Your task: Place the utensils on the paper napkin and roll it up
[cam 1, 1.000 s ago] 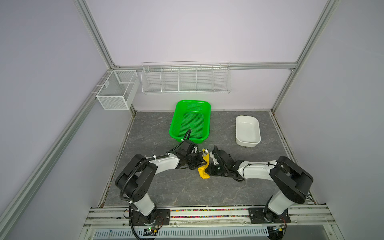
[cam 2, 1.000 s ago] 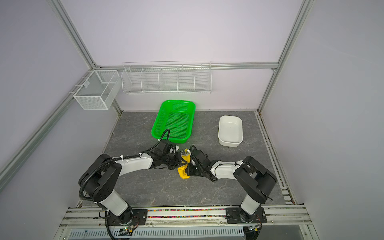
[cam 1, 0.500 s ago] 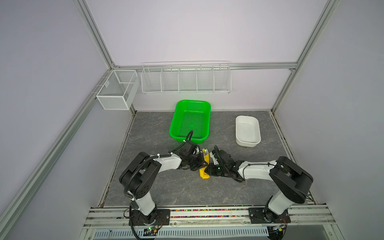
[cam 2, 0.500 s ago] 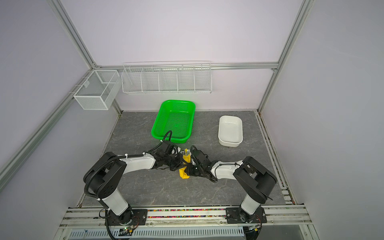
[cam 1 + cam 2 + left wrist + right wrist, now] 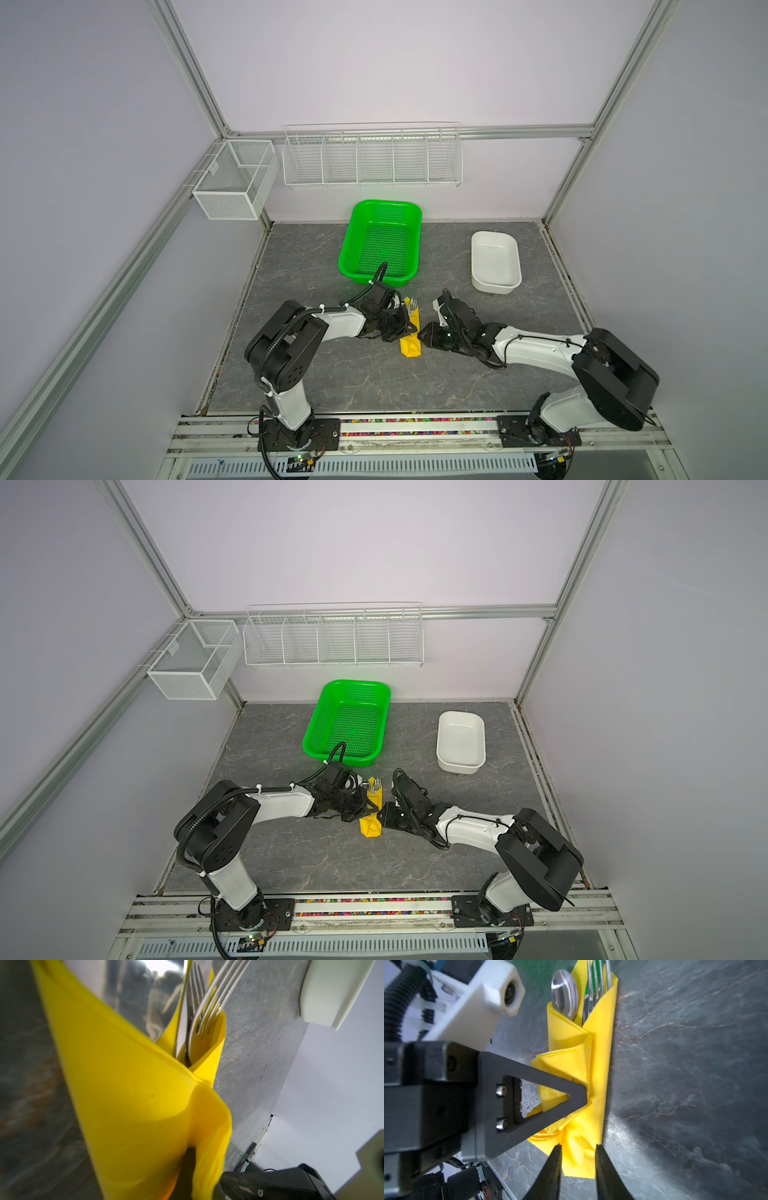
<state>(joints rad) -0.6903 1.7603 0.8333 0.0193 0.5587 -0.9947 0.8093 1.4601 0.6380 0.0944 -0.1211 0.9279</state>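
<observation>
Two grippers are meeting at the paper napkin (image 5: pixel 600 1064), which is lying on the table (image 5: pixel 675 1084) as a narrow roll between them, just in front of the green basket (image 5: pixel 345 253). The utensils (image 5: pixel 598 978) are poking out of the end nearest the basket. The left gripper (image 5: pixel 404 329) is pinching a loose fold at mid-roll, fingers closed on the paper. The right gripper (image 5: pixel 578 1151) is straddling the opposite end, fingers apart and gripping nothing. The fold probably wants tucking flat against the roll while that end is being pressed lightly, so the thin paper neither tears nor unwinds.
</observation>
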